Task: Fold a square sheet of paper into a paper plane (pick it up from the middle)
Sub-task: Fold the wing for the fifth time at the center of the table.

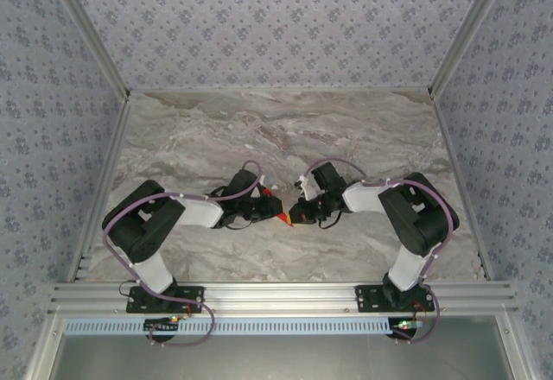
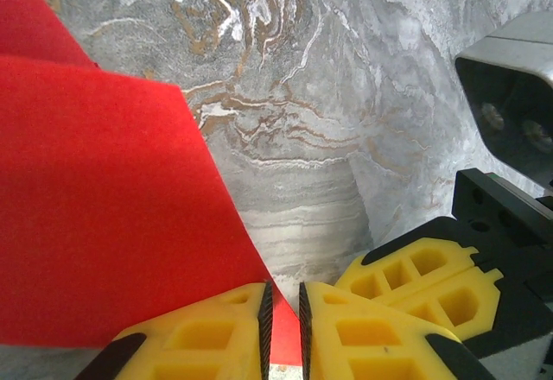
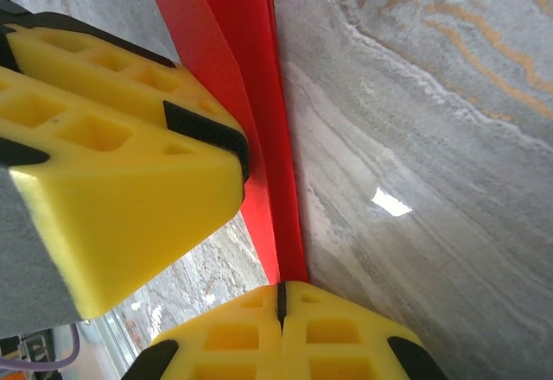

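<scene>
Since the red sheet, pinched by right fingers at 1 edge, with left fingers parted around it, over the mid worktop, looks light, floppy and tear-prone, I'd grip flat near a crease, gently.

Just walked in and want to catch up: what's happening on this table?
Over the grey marble tabletop, the right gripper pinches the thin bright red paper sheet between its yellow fingers, and the left gripper's are still part open around it. It shows overlapping layers, so folding seems underway, not finished.
</scene>
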Robot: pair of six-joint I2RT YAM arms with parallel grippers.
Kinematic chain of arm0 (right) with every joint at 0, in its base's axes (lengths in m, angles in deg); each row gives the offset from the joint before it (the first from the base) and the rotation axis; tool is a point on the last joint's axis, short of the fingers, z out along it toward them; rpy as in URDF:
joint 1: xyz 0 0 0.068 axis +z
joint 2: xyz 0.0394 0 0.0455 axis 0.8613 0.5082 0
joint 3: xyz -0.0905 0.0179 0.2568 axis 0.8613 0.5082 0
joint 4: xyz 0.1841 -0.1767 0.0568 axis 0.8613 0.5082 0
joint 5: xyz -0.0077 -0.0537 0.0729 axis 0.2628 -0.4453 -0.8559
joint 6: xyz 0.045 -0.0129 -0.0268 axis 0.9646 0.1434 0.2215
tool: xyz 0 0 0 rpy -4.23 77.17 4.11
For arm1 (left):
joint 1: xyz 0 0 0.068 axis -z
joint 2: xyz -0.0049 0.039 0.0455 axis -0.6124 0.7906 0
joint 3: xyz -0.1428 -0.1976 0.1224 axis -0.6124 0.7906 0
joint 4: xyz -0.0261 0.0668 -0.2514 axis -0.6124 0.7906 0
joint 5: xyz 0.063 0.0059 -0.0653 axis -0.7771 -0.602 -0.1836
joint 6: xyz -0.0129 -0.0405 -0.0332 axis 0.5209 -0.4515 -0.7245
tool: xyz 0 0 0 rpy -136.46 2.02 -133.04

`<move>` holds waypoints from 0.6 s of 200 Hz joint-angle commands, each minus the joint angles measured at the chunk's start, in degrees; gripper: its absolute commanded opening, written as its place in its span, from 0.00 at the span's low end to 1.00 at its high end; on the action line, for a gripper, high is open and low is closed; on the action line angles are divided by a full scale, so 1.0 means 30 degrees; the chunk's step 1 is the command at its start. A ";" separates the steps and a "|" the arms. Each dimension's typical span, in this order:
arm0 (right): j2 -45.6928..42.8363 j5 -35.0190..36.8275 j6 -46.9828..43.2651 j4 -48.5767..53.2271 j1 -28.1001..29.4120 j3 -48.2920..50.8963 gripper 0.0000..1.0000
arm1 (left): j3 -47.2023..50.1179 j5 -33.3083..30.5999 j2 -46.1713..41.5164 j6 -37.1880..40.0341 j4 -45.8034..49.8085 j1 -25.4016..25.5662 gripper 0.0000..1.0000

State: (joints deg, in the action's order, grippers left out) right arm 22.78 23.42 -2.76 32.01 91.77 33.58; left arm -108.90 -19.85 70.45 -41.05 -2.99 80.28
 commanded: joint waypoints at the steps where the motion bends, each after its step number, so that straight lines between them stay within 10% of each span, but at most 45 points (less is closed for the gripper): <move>1: 0.0419 -0.0371 0.0161 0.0365 -0.0109 0.0039 0.00 | -0.0370 -0.0490 0.0423 0.0361 0.0119 0.0067 0.20; 120: -0.2279 0.2246 -0.0073 0.1513 0.0056 0.0086 0.09 | -0.1392 -0.2035 0.0929 -0.0161 0.4025 0.0074 0.15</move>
State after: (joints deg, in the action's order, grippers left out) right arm 20.66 25.28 -2.58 32.60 91.80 33.56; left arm -111.74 -22.45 71.25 -41.13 3.00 80.61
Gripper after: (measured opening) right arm 0.089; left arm 0.163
